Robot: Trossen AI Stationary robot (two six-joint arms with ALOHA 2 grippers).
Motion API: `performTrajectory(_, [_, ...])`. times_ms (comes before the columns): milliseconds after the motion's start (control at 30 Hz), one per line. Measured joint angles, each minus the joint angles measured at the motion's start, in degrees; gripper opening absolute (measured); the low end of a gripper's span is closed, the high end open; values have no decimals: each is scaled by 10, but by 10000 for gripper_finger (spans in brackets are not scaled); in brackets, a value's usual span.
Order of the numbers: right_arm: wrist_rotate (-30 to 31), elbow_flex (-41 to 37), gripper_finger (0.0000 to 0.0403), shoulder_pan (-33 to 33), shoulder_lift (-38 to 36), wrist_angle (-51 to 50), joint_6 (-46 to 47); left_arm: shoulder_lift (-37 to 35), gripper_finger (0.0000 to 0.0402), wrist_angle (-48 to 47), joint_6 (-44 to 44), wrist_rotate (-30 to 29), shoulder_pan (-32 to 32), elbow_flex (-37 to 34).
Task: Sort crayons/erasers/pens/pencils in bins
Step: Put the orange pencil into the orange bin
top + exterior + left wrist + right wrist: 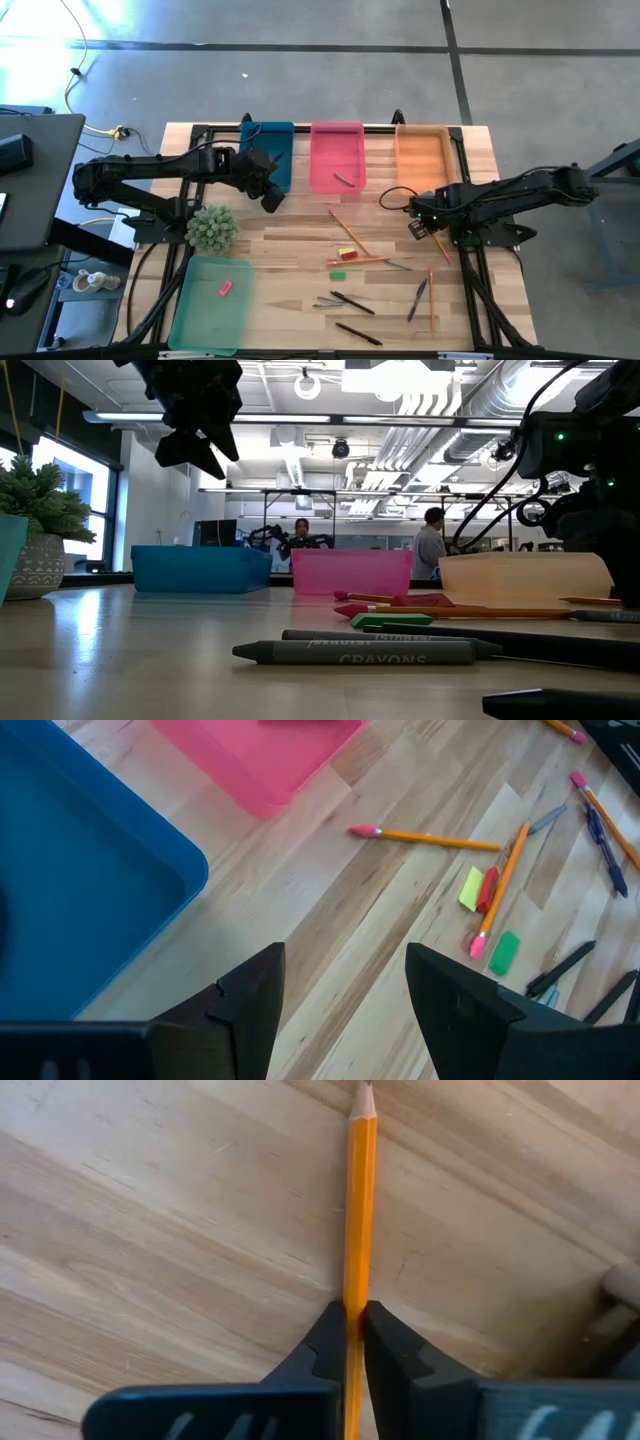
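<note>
Two items sit binned, most of the pencils and pens still scattered on the table (300, 240); my right gripper (354, 1342) pinches a pencil (359, 1200), my left gripper (345, 995) hangs partly open, empty.

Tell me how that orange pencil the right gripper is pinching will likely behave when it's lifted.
The pencil looks like a straight stiff stick, so it probably won't sag. It is very thin, so likely light. The right gripper holds it along a narrow contact, so it may pivot between the fingers, and it could roll if set down on the table.
</note>
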Motion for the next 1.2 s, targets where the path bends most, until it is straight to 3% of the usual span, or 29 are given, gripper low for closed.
performTrajectory(467, [-41,15,4,16,1,103,12,0,197,-14,60,8,0,1])
performTrajectory(700, [-38,16,4,26,1,174,42,-1,197,-55,148,6,17,46])
performTrajectory(900, [-13,19,5,24,1,205,55,-1,197,-90,223,-8,55,90])
performTrajectory(1200, [69,88,5,24,0,185,34,-1,197,-103,298,-9,100,111])
